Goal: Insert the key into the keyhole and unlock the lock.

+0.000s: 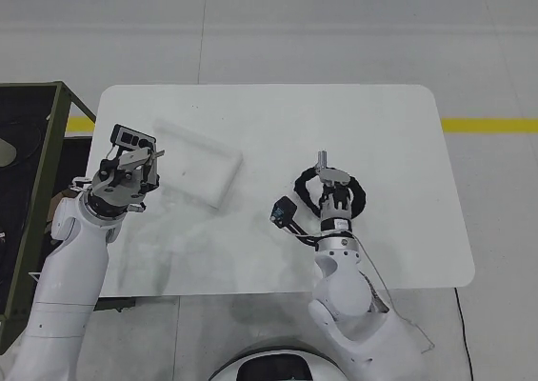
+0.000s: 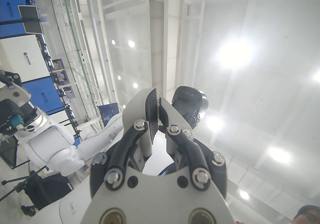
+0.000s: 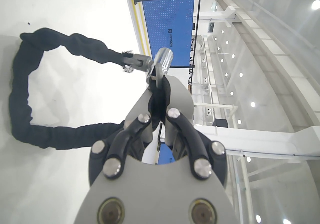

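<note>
Well in from the near edge of the table (image 1: 392, 143), the right gripper (image 3: 160, 85) stands over the middle, tipped upward. Its fingers are pressed together, pinching the black-sleeved chain (image 3: 22, 100) just below the lock (image 3: 163, 60). The lock is a short metal cylinder. It sticks out past the fingertips, lifted off the table, with one metal end of the chain joined to it at the side. The rest of the chain droops in a loop around the gripper and rests on the white tabletop.

Well apart from it, over the table's left edge, is the left gripper (image 2: 158, 112). It points up toward the ceiling, and its ribbed fingers (image 2: 151, 107) are pressed together too. They pinch a thin metal sliver, the key (image 2: 159, 104), seen edge on, so its shape cannot be made out. Key and lock are held in separate grippers, with bare table between them.

Just beyond the left gripper, a flat white tray (image 1: 202, 162) lies askew on the table. Past the left edge stands a dark cart (image 1: 21, 219). A yellow line (image 1: 507, 125) runs along the floor behind.
</note>
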